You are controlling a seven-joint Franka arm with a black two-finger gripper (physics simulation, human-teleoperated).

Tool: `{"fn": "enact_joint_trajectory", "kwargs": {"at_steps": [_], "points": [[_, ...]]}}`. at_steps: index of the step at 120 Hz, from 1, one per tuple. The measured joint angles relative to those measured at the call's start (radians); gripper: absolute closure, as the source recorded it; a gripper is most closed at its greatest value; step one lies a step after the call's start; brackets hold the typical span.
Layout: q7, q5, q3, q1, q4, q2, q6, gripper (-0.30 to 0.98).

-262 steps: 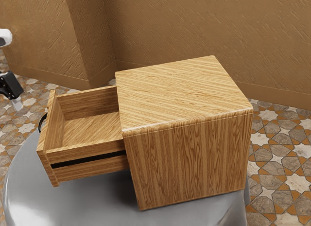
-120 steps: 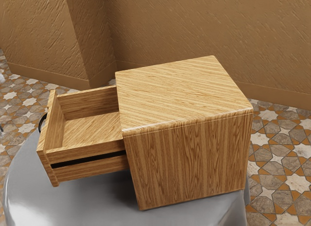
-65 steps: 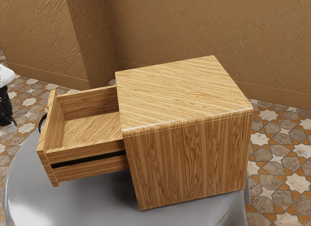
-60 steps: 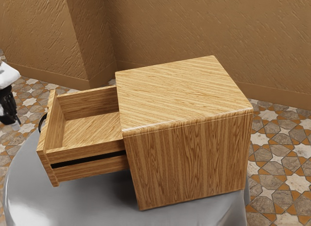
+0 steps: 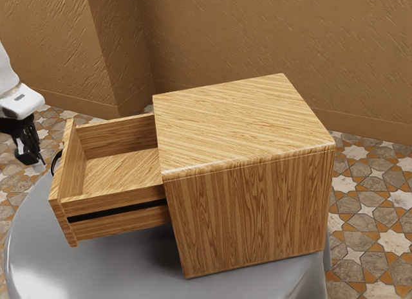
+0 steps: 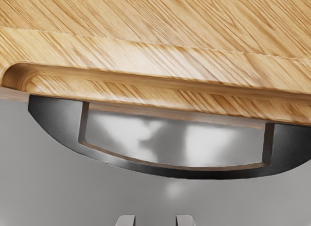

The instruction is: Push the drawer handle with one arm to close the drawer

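Our gripper (image 6: 155, 220) has moved nearer the handle (image 6: 194, 174), fingers (image 6: 126, 220) seemingly spread, so let's meet its middle squarely and push straight inward.

The arm (image 5: 20, 102) points its tool (image 5: 38, 161) downward, fingers (image 6: 126, 221) apart.

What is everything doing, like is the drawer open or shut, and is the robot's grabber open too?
Drawer: open, sticking out of the cabinet
Handle: attached to the drawer's front, not gripped
Gripper: open, fingertips apart, near the handle
Cabinet: standing upright on the table
Table: holding up the cabinet
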Motion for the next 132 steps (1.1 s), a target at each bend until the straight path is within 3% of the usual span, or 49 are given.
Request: {"fn": "enact_joint_trajectory", "kwargs": {"at_steps": [132], "points": [[-0.016,-0.087,0.019,-0.046,0.004,0.235,0.285,0.7]]}}
